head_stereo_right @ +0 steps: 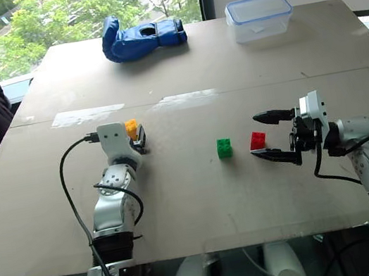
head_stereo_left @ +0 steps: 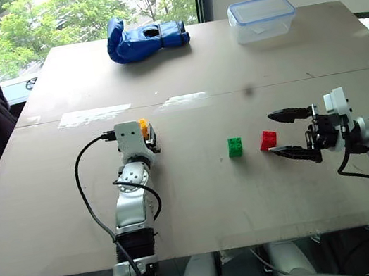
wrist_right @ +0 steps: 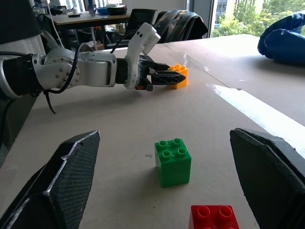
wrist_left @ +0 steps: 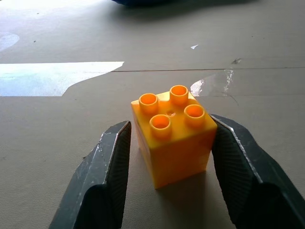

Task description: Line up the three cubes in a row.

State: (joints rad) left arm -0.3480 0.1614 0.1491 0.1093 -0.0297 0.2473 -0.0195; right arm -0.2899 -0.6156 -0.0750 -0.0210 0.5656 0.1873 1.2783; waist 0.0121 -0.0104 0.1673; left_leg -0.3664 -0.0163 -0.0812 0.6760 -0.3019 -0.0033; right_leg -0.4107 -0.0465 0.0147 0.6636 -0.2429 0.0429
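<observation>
Your left gripper (wrist_left: 169, 157) is open around the yellow studded plastic cube (wrist_left: 172, 133) near the tabletop's left edge, presumably to carry it over to the green studded cube (head_stereo_left: 235, 146) and red studded cube (head_stereo_left: 268, 140) mid-table, while your right gripper (head_stereo_left: 290, 134) waits with jaws apart just beside the red one.

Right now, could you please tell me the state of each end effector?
Left end effector: open around the yellow cube, which sits on the table.
Right end effector: open, holding nothing, beside the red cube.
</observation>
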